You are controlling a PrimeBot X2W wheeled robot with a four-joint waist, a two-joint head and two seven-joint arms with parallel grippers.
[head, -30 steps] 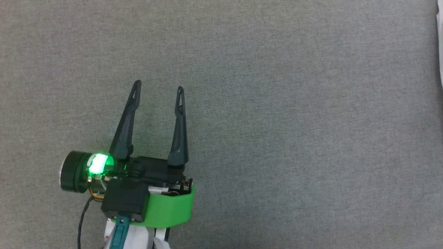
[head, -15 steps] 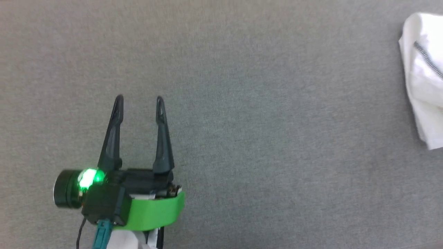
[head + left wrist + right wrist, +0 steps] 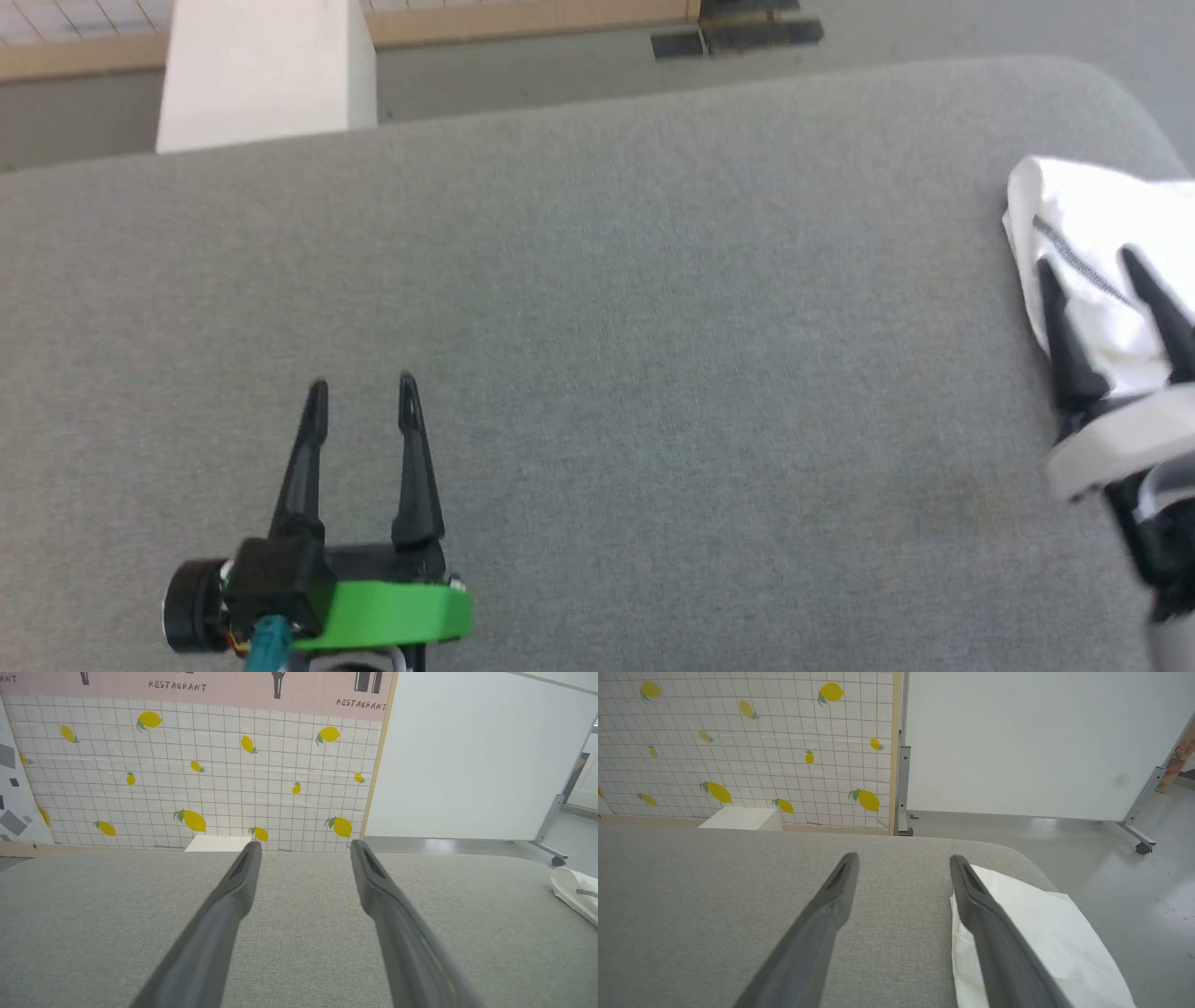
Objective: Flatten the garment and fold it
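Left jaws: parted, empty, above the bare grey fabric counter (image 3: 653,327). The garment (image 3: 1088,210) lies well to the right of these jaws, bunched at the counter's rounded right-hand corner, with a grey stitched seam (image 3: 1074,254) facing up.

Right jaws: parted, nothing between them. In the head view both right fingertips (image 3: 1047,285) overlap the garment. In the right wrist view the garment lies beneath and beyond the right-hand finger, while the other finger is over bare counter. Contact cannot be confirmed.

A white box (image 3: 266,70) stands beyond the counter's far edge, ahead of the left jaws.

Garment (image 3: 1092,210) partly beyond right edge
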